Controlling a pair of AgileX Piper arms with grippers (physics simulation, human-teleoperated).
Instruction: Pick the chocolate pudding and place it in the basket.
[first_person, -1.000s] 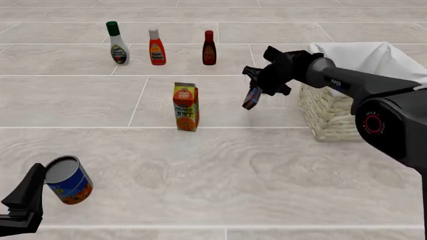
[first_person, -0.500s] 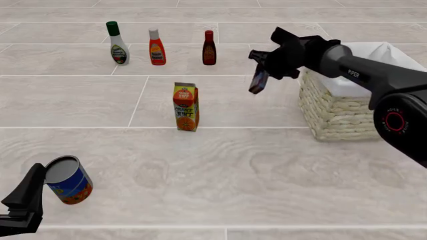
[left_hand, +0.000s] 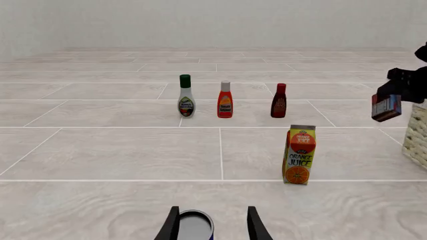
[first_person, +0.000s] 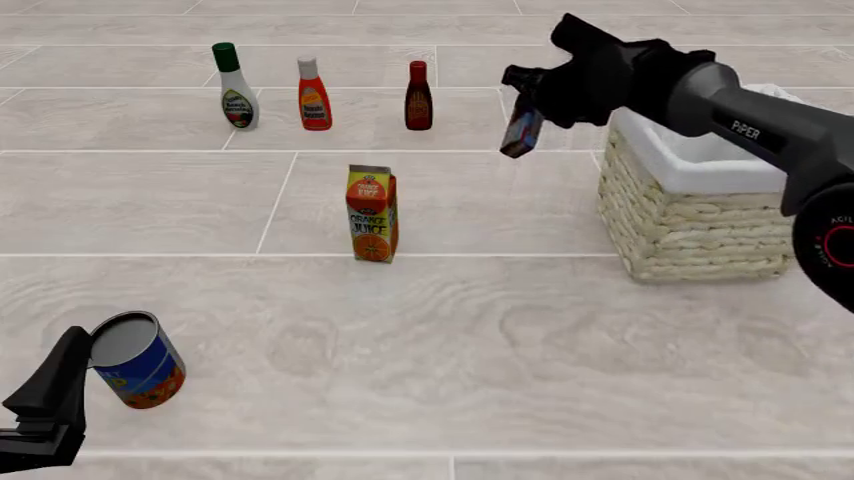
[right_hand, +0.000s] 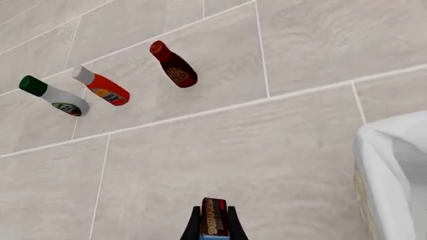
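Blue can (first_person: 139, 364) sits just beyond the spread-wide fingers of the left tool (first_person: 47, 405), low on the counter (first_person: 507, 340). Up high, the right tool (first_person: 534, 105) grips the chocolate pudding (first_person: 521, 132) in the air, just left of the basket (first_person: 694, 215).

the front view looks down from above and behind the arms. the left wrist view sits low near the table, facing forward; the right wrist view hangs high, tilted down. all share the three bottles (first_person: 314, 92) (left_hand: 225, 99) (right_hand: 107, 89); front and left wrist share the juice carton (first_person: 371, 214) (left_hand: 299, 154).
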